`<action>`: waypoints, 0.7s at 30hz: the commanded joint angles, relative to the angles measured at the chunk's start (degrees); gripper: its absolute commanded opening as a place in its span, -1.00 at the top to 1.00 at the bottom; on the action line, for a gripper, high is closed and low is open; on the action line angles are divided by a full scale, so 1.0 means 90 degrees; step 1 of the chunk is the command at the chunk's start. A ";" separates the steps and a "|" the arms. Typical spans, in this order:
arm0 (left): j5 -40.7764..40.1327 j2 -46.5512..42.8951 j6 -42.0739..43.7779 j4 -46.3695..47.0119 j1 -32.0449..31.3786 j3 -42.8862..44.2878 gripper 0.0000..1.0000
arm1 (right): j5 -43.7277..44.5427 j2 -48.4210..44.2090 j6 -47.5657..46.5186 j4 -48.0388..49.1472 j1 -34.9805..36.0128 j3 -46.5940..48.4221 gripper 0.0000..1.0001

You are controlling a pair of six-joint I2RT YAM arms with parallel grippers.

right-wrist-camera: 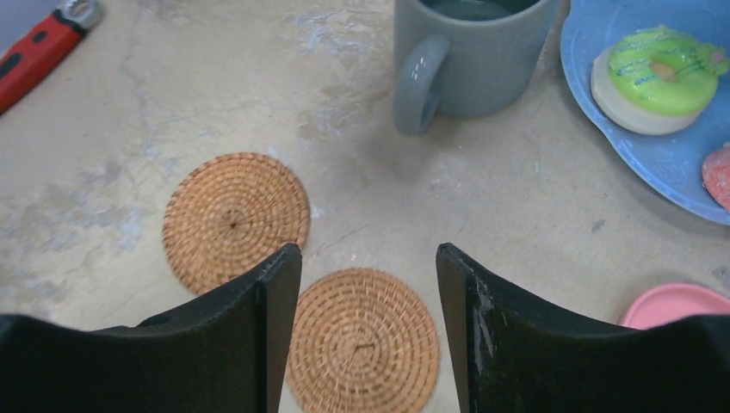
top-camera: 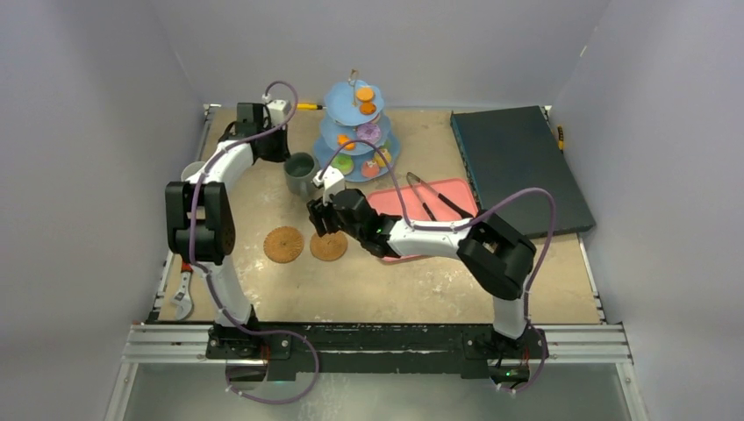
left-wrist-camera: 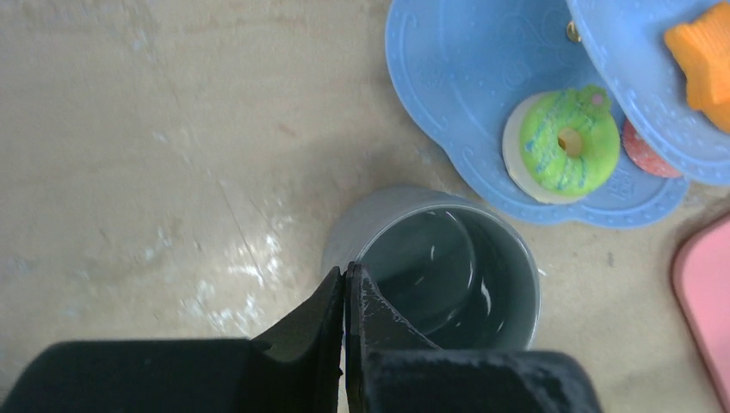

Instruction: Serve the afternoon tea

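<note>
The grey-green mug (top-camera: 298, 173) stands upright on the table left of the blue three-tier stand (top-camera: 338, 132), which carries several doughnuts and cupcakes, among them a green doughnut (left-wrist-camera: 564, 142) on the bottom tier. My left gripper (left-wrist-camera: 347, 274) is shut and empty, its tips just over the near rim of the mug (left-wrist-camera: 448, 267). Two woven coasters (top-camera: 283, 245) (top-camera: 329, 247) lie side by side in front. My right gripper (right-wrist-camera: 368, 249) is open and empty above the right coaster (right-wrist-camera: 361, 340); the left coaster (right-wrist-camera: 235, 219) lies beside it. A white mug (top-camera: 190, 169) shows partly behind the left arm.
A pink tray (top-camera: 443, 195) with black tongs (top-camera: 428, 195) lies right of the stand, under the right arm. A dark flat slab (top-camera: 518, 167) fills the back right. A red-handled wrench (right-wrist-camera: 39, 52) lies at the table's left edge.
</note>
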 commanded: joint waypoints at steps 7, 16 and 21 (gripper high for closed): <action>0.0054 -0.0613 -0.1422 -0.0835 0.0011 -0.1320 1.00 | 0.0715 0.1141 -0.0623 0.0169 -0.0021 0.1263 -0.42; -0.0898 -0.1063 -0.1590 -0.1337 0.0130 -0.0880 -0.05 | 0.0752 0.2091 -0.1280 -0.1184 -0.0195 0.2813 -0.42; -0.0883 -0.1292 -0.1408 -0.1515 0.0132 -0.0547 -0.42 | 0.0658 0.2386 -0.1494 -0.1819 -0.0260 0.3500 -0.33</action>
